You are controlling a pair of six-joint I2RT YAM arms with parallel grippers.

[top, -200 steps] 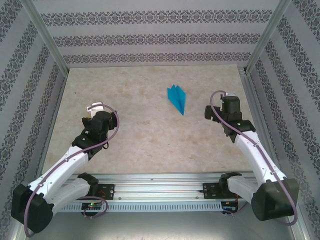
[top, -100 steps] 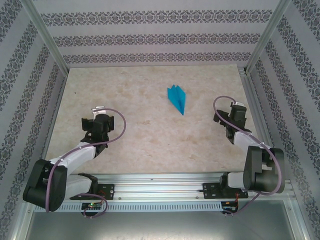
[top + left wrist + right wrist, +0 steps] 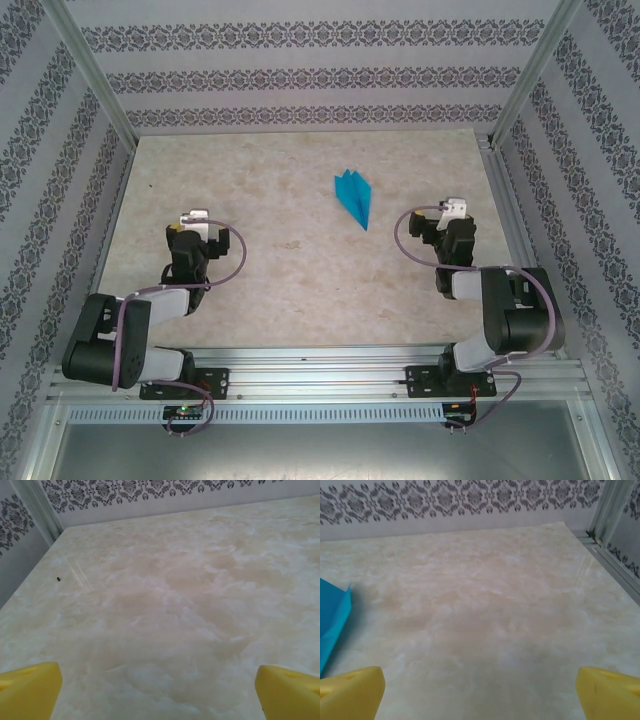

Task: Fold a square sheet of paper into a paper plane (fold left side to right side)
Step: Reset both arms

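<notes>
The cyan-blue paper lies folded into a narrow pointed paper plane [image 3: 354,198] on the beige table [image 3: 290,280], right of centre and towards the back, its tip pointing to the near right. Nothing touches it. My left gripper [image 3: 190,228] sits low at the near left, far from the plane; its yellow fingertips [image 3: 27,690] stand wide apart over bare table, so it is open [image 3: 160,695]. On the near right, my right gripper [image 3: 447,224] is open too [image 3: 480,695], nothing between its yellow fingertips [image 3: 610,692]. The plane's edge [image 3: 330,615] shows at the left of the right wrist view.
Patterned walls [image 3: 300,70] enclose the table on three sides, with metal posts [image 3: 530,70] at the back corners. A metal rail [image 3: 320,375] carries both arm bases along the near edge. A small dark speck [image 3: 59,579] lies on the table near the left wall.
Both arms have come down, and the grippers now sit lower and further back. The paper plane has not moved. Both grippers stayed open.
</notes>
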